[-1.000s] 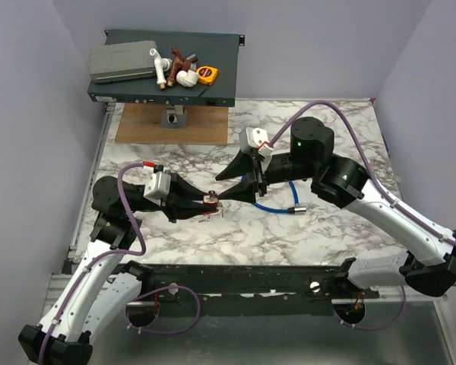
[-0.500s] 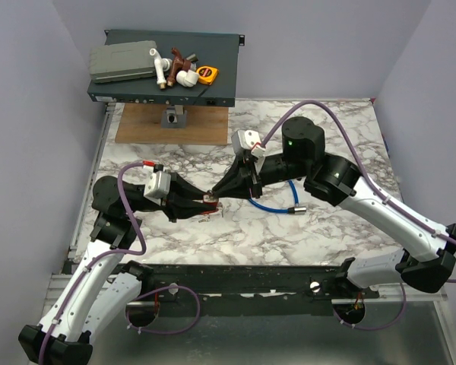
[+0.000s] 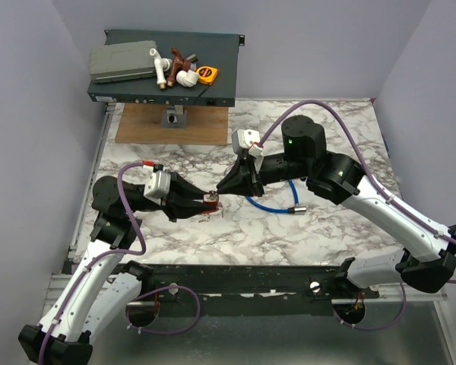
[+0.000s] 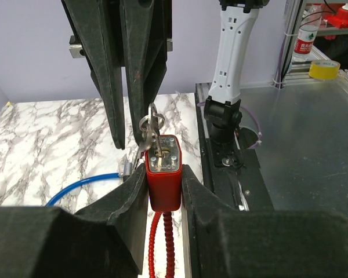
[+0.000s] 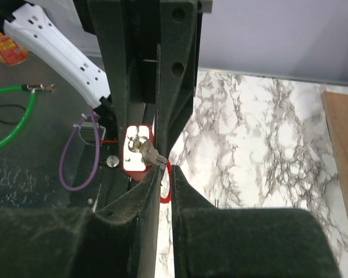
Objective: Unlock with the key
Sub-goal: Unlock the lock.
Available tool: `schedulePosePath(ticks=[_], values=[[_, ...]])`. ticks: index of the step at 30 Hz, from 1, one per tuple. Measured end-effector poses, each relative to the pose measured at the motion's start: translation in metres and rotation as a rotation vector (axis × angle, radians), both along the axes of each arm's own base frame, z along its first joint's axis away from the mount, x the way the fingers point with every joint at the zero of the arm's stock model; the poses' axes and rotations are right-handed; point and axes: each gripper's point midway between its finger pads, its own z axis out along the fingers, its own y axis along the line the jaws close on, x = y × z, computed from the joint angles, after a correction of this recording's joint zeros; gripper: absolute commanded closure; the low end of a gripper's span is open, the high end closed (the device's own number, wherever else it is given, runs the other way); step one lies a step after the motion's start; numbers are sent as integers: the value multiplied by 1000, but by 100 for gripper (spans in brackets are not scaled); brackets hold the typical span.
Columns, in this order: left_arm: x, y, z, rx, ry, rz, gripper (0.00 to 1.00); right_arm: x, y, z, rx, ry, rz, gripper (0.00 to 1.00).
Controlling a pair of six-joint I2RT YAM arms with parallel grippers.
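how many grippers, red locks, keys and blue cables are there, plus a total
grippers: 2, left gripper and right gripper
red lock: 1
keys: 2
blue cable: 1
total: 6

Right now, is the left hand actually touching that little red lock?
Touching. The left wrist view shows the left hand with its fingers pressed against both sides of the red lock, no gap, with the key sticking out of its silver face.

Support: white marble-patterned tabletop with grey veining (image 3: 327, 228). Directly on it: blue looped cable with a metal end plug (image 3: 270, 207), mid-table. Flat brown rectangular wooden board (image 3: 140, 125), far left, carrying a small grey metal fixture (image 3: 172, 118).
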Motion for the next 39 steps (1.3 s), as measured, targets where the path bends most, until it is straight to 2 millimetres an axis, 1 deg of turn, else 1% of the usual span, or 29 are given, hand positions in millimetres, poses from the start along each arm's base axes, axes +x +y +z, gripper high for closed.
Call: schedulePosePath(ticks=[4,7,8,10,12,15,18,22,26,29,35,39], values=[[0,0,1,-1,-2,0,100,3,-2,-6,-25,-1,-19,76],[0,0,1,-1,-2,0,100,2,-3,-6,-31,1,-19,65],[0,0,1,-1,-3,0,100,2,-4,-5,-31,0,-19,59],[0,0,1,-1,-2,1,100,2,-4,-1,-27,-5,-19,51],[0,0,1,-2,-3,2,100,2,-5,3,-20,-13,-19,48],[1,0,1,-2,-1,5,100,2,-5,11,-3,-26,-21,48],[1,0,1,-2,-1,5,100,2,-5,21,24,-40,-23,51],[1,0,1,-3,-1,7,100,1,-5,29,46,-45,-22,55],[1,0,1,-3,-1,8,100,-1,-3,36,59,-40,-6,62],[1,0,1,-3,-2,8,100,-3,-1,36,58,-31,11,64],[3,0,1,-5,-8,16,100,-4,5,30,46,-12,36,65],[3,0,1,-5,-9,18,100,-5,6,28,43,-6,48,70]])
